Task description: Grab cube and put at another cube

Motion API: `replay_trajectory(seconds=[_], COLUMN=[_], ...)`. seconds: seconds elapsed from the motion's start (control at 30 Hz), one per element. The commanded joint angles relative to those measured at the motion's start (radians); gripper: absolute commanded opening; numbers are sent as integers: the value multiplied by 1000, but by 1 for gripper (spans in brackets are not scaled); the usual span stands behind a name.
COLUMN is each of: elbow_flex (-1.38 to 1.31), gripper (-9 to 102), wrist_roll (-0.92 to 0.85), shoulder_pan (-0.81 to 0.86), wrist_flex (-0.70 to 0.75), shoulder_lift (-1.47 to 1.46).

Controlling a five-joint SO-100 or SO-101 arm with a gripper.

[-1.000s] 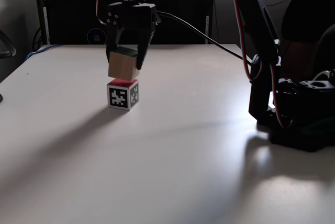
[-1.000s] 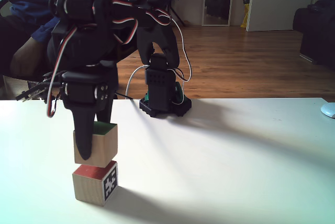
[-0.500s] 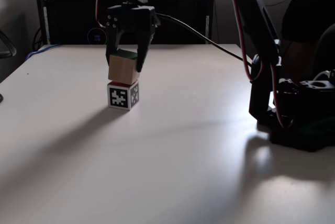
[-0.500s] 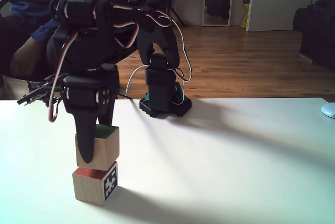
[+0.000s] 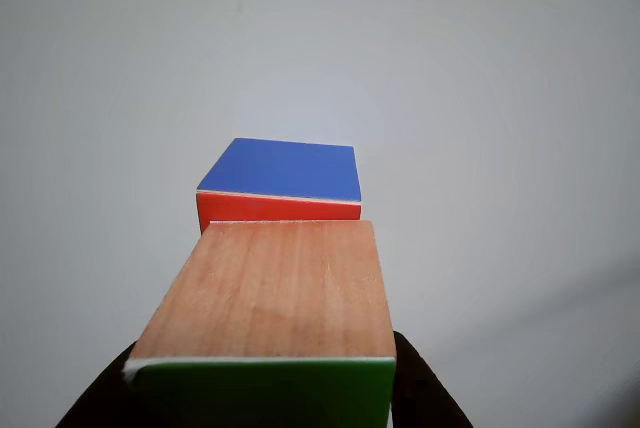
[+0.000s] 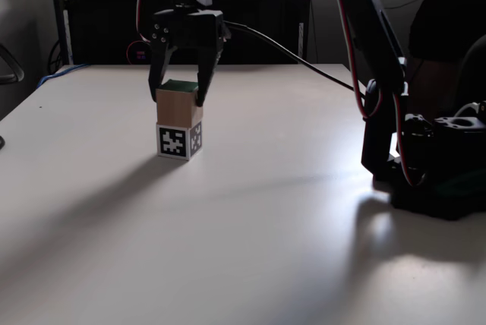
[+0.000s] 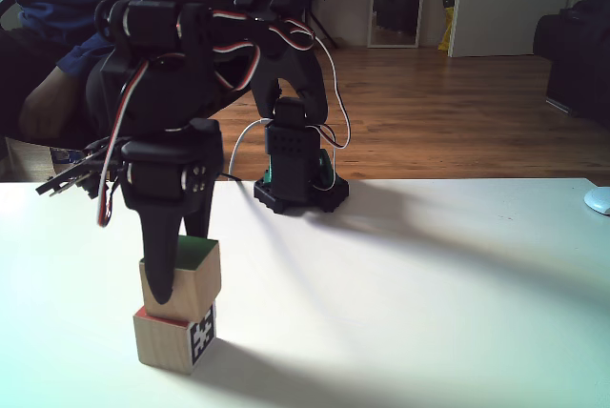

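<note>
Two cubes in all: the cube [image 6: 179,105] sits green face up on top of another cube [image 6: 180,141], slightly askew to it, with no long axis. The fingers [image 6: 200,86] straddle the cube, above the tabletop [image 6: 250,219].

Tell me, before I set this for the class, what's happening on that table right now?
A small robot arm is stacking two cubes. Its gripper straddles the wood-and-green cube, which sits on the marker-faced cube on the white table. In a fixed view the upper cube looks slightly tilted and off-centre on the lower one. Whether the fingers are clamped or loosened isn't clear.
</note>
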Motion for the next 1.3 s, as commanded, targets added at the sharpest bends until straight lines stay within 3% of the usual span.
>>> replay_trajectory(seconds=[0.0,0.3,0.83,1.03,1.27], elbow_flex=[-34,15,259,436,845], gripper=[33,34,35,36,35], wrist_roll=[6,14,78,81,78], shoulder_pan=[-6,-21,-107,-140,-273], wrist_flex=[6,6,6,-34,-178], shoulder_lift=[17,110,649,968,1529])
